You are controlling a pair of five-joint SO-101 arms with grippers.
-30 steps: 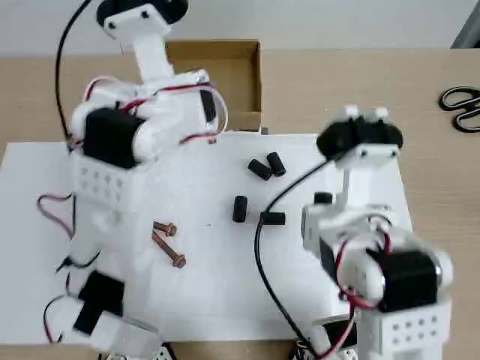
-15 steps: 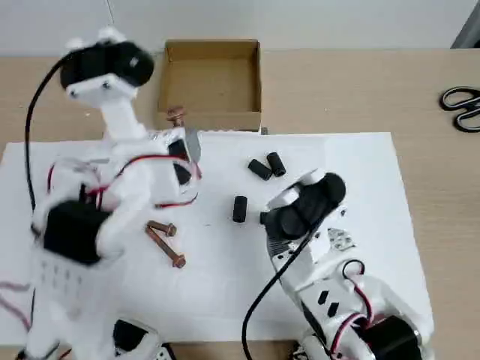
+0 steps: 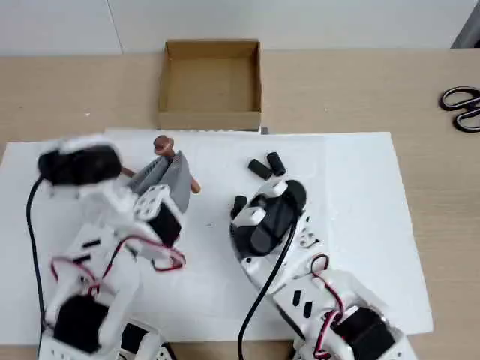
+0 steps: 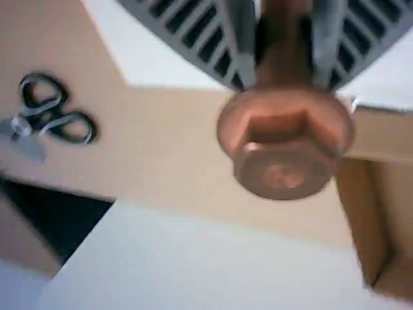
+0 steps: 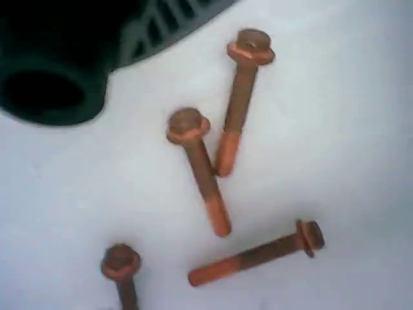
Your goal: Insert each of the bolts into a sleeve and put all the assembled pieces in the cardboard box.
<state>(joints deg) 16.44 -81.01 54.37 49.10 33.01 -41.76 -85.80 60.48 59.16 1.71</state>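
The left gripper (image 3: 161,180) has its grey ribbed jaws pressed together on a copper-coloured metal bolt with a hexagon flange head (image 3: 162,144). In the left wrist view the head of this bolt (image 4: 284,145) stands out beyond the jaws. The bolt is held above the white paper sheet (image 3: 360,187), on the side of the open brown cardboard box (image 3: 212,120). This box stands on the wooden table (image 3: 337,90), just beside the far edge of the sheet.

Two short black cylindrical sleeves (image 3: 259,169) lie together on the sheet, and a third one (image 3: 238,202) lies just beside the right gripper (image 3: 247,217). Whether the right gripper is spread or closed, I cannot tell. In the right wrist view a black sleeve (image 5: 45,90) sits beside a grey jaw, and four more copper bolts (image 5: 200,171) lie on the paper. Black-handled scissors (image 3: 461,109) lie well apart from all this, on the table.
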